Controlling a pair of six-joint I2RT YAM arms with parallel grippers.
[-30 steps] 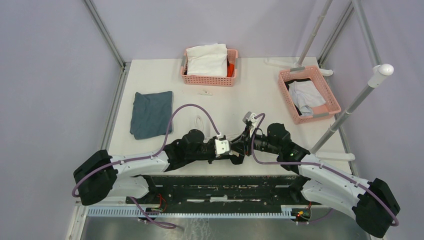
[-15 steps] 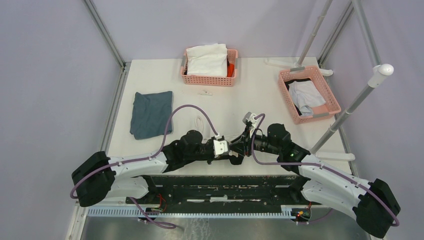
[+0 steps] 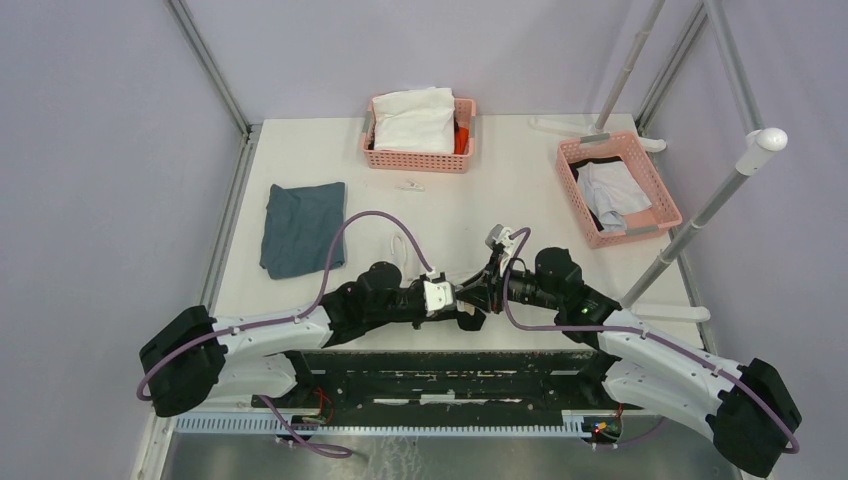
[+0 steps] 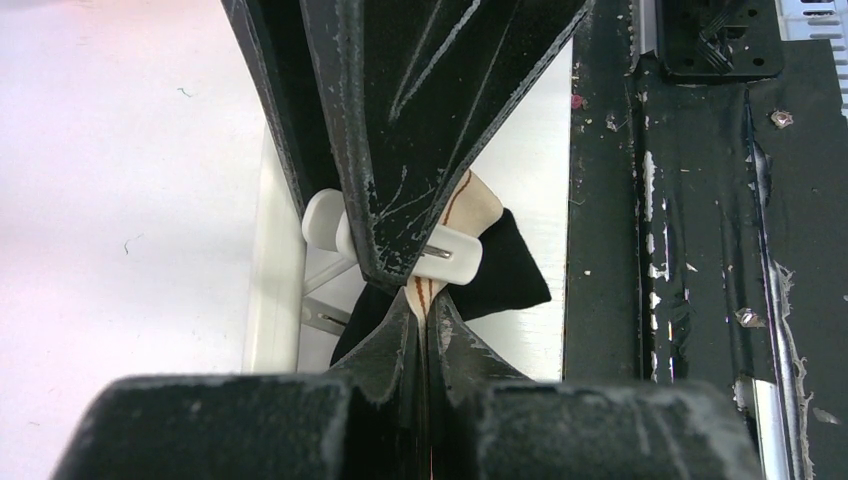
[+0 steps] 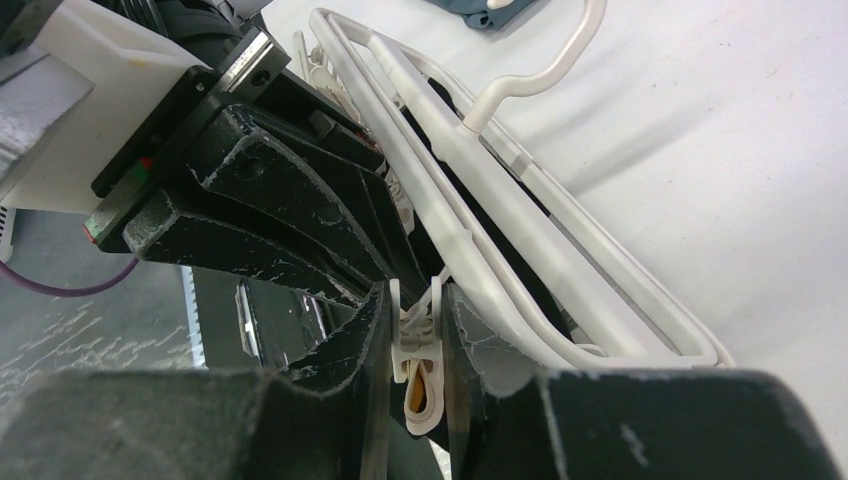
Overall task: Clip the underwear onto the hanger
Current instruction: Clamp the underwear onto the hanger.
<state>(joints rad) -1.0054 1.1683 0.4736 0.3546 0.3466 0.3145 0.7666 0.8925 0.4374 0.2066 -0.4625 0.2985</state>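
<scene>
Left pincer (image 4: 425, 305): closed on underwear (image 4: 505, 275) waistband.
Right pincer (image 5: 415, 330): narrowed onto hanger (image 5: 470, 245) clip (image 5: 420, 375).
Next: waistband to be seated deep before release.

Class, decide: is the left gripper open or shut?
Shut. The left gripper has its fingers pressed together, pinching the underwear by its tan waistband.

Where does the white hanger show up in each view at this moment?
Top external: hanger, only its hook shows, centre, just beyond where the arms meet.
Left wrist: one white rail of it, left of centre.
Right wrist: its frame runs diagonally from upper left to lower right.
Shared landmark: the white clip, in both wrist views, hidden from above.
</scene>
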